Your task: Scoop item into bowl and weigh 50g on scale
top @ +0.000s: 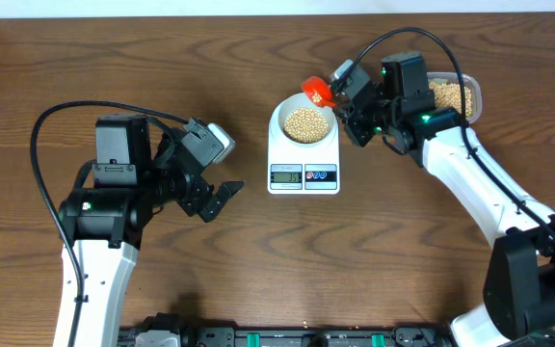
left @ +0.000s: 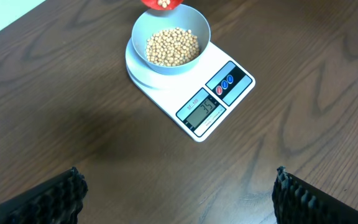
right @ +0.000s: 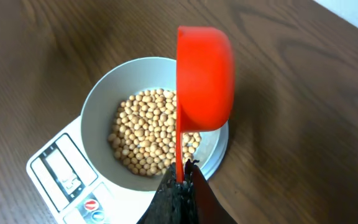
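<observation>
The pale bowl (top: 278, 123) stands on the white scale (top: 302, 154) at the table's centre, holding a layer of tan beans (top: 303, 122). My right gripper (top: 341, 93) is shut on the handle of a red scoop (top: 317, 91), which is tipped on its side over the bowl's far right rim. From the right wrist, the scoop (right: 205, 78) hangs above the beans (right: 145, 134) with its hollow turned away. My left gripper (top: 220, 200) is open above bare wood to the left of the scale. The left wrist view looks towards the scale (left: 166, 93) and bowl (left: 197, 28), its fingers (left: 61, 199) wide apart.
A clear plastic tub (top: 474, 96) of more beans sits behind the right arm at the far right. The scale's display (top: 285, 174) and three buttons face the near edge. Cables loop above both arms.
</observation>
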`<act>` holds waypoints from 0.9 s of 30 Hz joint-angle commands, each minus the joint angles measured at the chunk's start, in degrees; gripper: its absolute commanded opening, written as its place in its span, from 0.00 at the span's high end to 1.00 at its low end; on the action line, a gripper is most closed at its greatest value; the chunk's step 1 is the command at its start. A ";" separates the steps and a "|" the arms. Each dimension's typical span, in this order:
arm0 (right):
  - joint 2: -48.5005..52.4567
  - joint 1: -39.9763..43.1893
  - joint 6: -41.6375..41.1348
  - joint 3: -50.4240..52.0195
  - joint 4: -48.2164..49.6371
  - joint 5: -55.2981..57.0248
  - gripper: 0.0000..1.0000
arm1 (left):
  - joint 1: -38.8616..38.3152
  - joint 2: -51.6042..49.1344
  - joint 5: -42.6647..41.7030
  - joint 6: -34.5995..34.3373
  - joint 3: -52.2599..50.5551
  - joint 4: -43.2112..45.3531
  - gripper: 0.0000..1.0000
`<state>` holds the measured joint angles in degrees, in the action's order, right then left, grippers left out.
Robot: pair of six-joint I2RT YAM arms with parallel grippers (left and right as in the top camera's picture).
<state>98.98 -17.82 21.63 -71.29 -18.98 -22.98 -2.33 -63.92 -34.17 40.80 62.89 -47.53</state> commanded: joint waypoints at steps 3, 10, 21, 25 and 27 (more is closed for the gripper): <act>0.44 -1.33 2.43 0.44 0.17 -1.01 0.99 | 0.28 -0.17 -0.09 0.74 1.09 -0.02 0.02; 0.44 -1.66 2.47 0.44 0.35 3.08 0.99 | 0.28 -0.17 -0.09 0.74 1.09 -0.02 0.02; 0.22 -1.73 2.43 0.42 0.44 1.84 0.99 | 0.28 -0.17 -0.09 0.76 1.09 -0.02 0.02; -0.90 -1.22 2.43 0.42 0.79 1.86 0.99 | 0.28 -0.17 -0.09 0.76 1.09 -0.02 0.02; -1.86 -0.83 2.43 0.42 0.87 1.88 0.99 | 0.28 -0.17 -0.09 0.74 1.09 -0.02 0.02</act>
<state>98.98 -19.07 23.29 -71.29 -18.44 -20.14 -2.33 -63.92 -34.17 40.80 62.89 -47.53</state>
